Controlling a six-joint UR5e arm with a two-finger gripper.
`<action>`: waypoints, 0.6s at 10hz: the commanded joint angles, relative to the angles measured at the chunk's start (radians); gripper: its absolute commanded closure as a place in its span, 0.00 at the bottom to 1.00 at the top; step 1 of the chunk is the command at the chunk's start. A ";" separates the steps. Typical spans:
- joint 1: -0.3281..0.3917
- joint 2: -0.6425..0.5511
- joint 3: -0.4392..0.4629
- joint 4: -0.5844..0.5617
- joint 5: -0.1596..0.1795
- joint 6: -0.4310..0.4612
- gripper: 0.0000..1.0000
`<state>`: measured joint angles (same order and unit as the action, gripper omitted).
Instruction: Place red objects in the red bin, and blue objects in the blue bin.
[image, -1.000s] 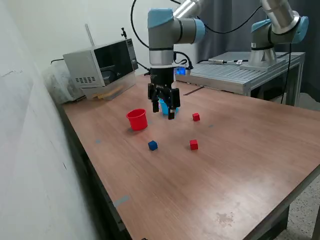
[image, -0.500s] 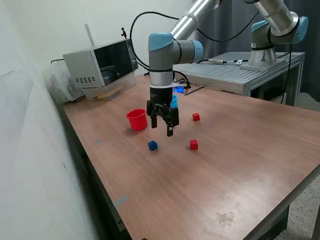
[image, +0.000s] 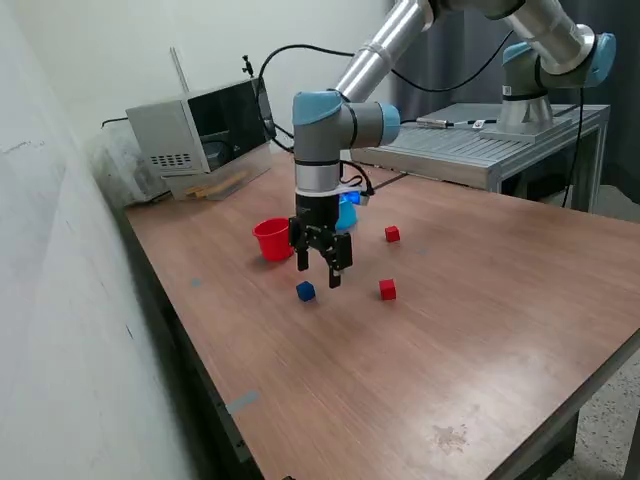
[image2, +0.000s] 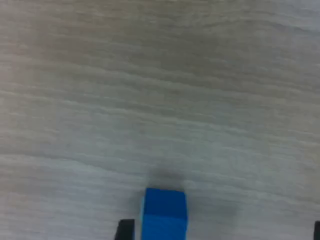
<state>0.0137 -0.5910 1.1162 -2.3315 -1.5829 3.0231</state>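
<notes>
My gripper (image: 319, 272) is open and empty, hanging just above the table, above and slightly behind a dark blue cube (image: 305, 291). That cube also shows in the wrist view (image2: 164, 214), close to one fingertip (image2: 125, 230). Two red cubes lie on the table, one near the gripper (image: 387, 289) and one farther back (image: 392, 234). The red cup (image: 271, 239) stands upright to the exterior view's left of the arm. The light blue cup (image: 347, 211) is mostly hidden behind the arm. I see no second blue cube.
A microwave-like grey box (image: 200, 128) stands at the table's back left. My arm's base (image: 530, 95) sits on a metal bench (image: 480, 150) at the back right. A wall (image: 60, 300) runs along the exterior view's left.
The gripper has moved forward from over the light blue cup and come down toward the blue cube. The cubes and cups have not moved.
</notes>
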 joint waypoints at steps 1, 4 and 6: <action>-0.011 0.011 -0.012 -0.015 -0.002 -0.021 0.00; -0.012 0.020 -0.021 -0.022 -0.002 -0.036 0.00; -0.014 0.030 -0.029 -0.026 -0.002 -0.041 0.00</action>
<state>0.0013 -0.5680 1.0933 -2.3540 -1.5846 2.9871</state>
